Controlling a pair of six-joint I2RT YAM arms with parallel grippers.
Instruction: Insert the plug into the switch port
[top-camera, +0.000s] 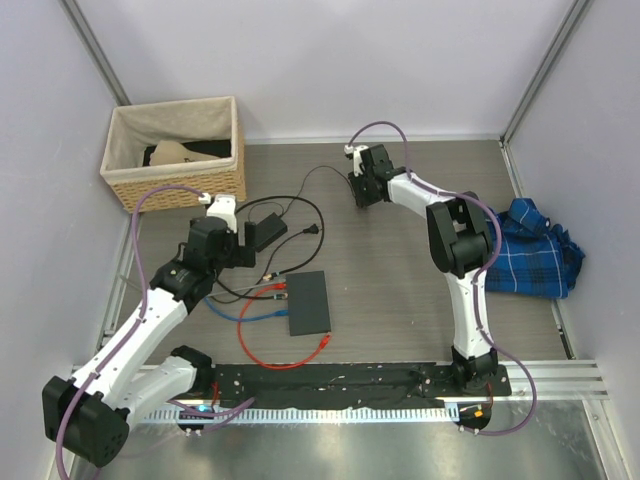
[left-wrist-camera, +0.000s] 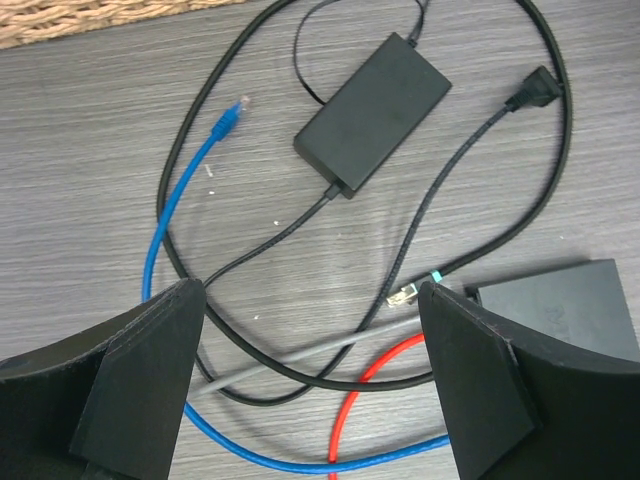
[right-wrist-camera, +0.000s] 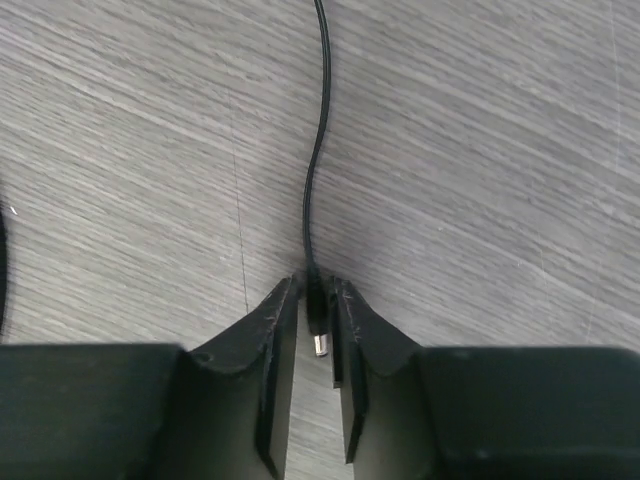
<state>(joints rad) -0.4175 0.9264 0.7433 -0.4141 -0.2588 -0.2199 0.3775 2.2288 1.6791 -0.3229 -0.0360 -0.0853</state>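
Note:
The plug (right-wrist-camera: 318, 322) is a small black barrel plug on a thin black cord, lying on the wood-grain table. My right gripper (right-wrist-camera: 315, 288) is down at the far middle of the table (top-camera: 361, 190), fingertips closing around the plug; its metal tip shows between the pads. The switch (top-camera: 309, 303) is a flat dark box at the table's centre, and its corner (left-wrist-camera: 570, 305) shows in the left wrist view. My left gripper (left-wrist-camera: 310, 292) hangs open over tangled cables just left of the switch (top-camera: 243, 248), holding nothing.
A black power brick (top-camera: 268, 232) with cords lies beyond the left gripper. Blue (left-wrist-camera: 185, 180), red (left-wrist-camera: 365, 385), grey and black cables loop beside the switch. A wicker basket (top-camera: 170, 185) stands far left. A blue plaid cloth (top-camera: 535, 250) lies at the right.

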